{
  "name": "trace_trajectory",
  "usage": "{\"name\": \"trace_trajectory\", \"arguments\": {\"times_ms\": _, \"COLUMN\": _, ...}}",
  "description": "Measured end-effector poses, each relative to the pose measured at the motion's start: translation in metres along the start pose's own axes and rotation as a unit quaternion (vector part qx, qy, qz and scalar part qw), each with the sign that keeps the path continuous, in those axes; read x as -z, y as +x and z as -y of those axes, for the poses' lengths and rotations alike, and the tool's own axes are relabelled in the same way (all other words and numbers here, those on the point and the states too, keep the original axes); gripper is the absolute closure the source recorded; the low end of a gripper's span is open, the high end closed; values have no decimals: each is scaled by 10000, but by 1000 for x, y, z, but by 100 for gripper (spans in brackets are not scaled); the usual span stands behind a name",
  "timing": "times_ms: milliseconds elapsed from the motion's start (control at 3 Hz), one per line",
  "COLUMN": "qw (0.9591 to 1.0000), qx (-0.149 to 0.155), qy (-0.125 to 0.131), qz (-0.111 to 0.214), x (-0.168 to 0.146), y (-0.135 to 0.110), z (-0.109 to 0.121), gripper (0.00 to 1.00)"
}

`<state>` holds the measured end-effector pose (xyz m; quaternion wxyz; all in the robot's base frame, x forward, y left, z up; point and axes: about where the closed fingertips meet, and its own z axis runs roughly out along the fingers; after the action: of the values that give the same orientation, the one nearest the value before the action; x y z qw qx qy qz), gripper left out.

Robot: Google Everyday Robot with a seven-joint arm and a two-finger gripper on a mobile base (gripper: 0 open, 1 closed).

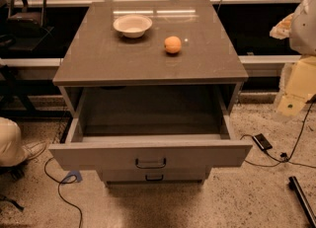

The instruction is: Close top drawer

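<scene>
The top drawer (98, 156) of the grey cabinet stands pulled far out toward me. Its flat front panel has a small dark centre handle (150, 163), and its deep grey box (148, 111) looks empty. Below it, a lower drawer (123, 175) with its own dark handle sits nearly flush. My arm and gripper (295, 91) show as pale shapes at the right edge, well to the right of the drawer front and apart from it.
On the cabinet top (98, 54) sit a white bowl (132, 25) and an orange (173, 45). Cables (61, 185) and a small black device (261, 141) lie on the speckled floor. A person's shoe (32, 149) is at the left, and a dark bar (302, 197) at the bottom right.
</scene>
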<state>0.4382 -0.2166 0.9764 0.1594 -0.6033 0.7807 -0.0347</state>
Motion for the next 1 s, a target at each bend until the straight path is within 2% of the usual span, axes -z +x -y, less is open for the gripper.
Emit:
{"name": "trace_trajectory", "arguments": {"times_ms": 333, "qw": 10000, "qx": 0, "qy": 0, "qz": 0, "x": 0, "y": 0, "z": 0, "gripper": 0}}
{"name": "trace_trajectory", "arguments": {"times_ms": 667, "qw": 9994, "qx": -297, "qy": -143, "qz": 63, "x": -10, "y": 7, "z": -4, "gripper": 0}}
{"name": "trace_trajectory", "arguments": {"times_ms": 1000, "qw": 9914, "qx": -1181, "qy": -502, "qz": 275, "x": -46, "y": 21, "z": -26, "gripper": 0}}
